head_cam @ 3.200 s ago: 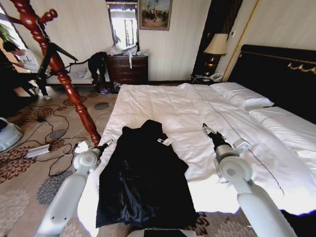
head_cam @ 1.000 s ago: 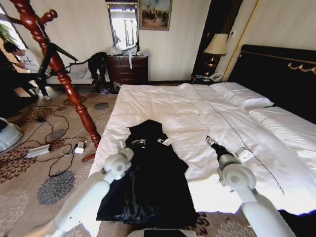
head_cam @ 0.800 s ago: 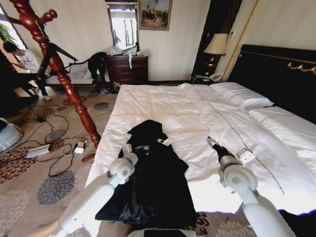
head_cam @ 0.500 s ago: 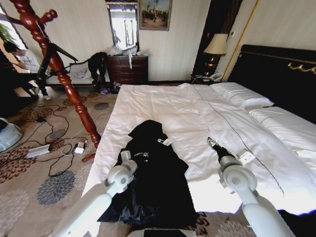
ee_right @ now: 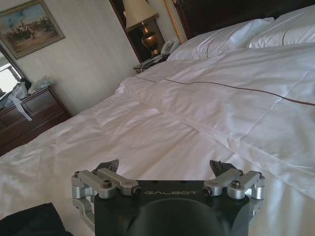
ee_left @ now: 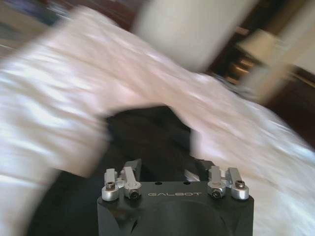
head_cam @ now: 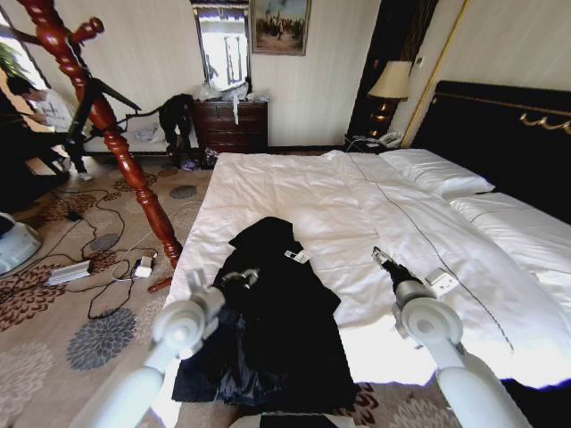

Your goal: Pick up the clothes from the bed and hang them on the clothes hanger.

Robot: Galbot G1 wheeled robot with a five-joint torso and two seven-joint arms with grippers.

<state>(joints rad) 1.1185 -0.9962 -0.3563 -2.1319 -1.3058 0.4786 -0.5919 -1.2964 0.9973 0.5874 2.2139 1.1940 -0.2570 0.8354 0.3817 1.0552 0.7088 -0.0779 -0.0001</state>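
Note:
The clothes, a black coat (head_cam: 272, 312), lie on the near left part of the white bed (head_cam: 348, 196), with the left side bunched up and a small white tag near the collar. My left gripper (head_cam: 245, 276) is above that bunched shoulder. In the blurred left wrist view the left gripper (ee_left: 167, 164) has its fingers partly open above the dark coat (ee_left: 147, 132). My right gripper (head_cam: 379, 256) hovers open over bare duvet right of the coat, and the right gripper (ee_right: 163, 166) has nothing in it. The reddish-brown clothes hanger (head_cam: 116, 134) stands on the floor left of the bed.
Cables and a power strip (head_cam: 71, 272) litter the patterned carpet by the stand's foot. A black hanger hangs on the stand. A dark dresser (head_cam: 230, 125) lines the far wall. A lamp (head_cam: 390, 85), pillows (head_cam: 437, 169) and the black headboard (head_cam: 500, 125) are at right.
My left arm came over from beside the bed onto the coat, then rose. The coat's left side bunched up. The right arm barely moved.

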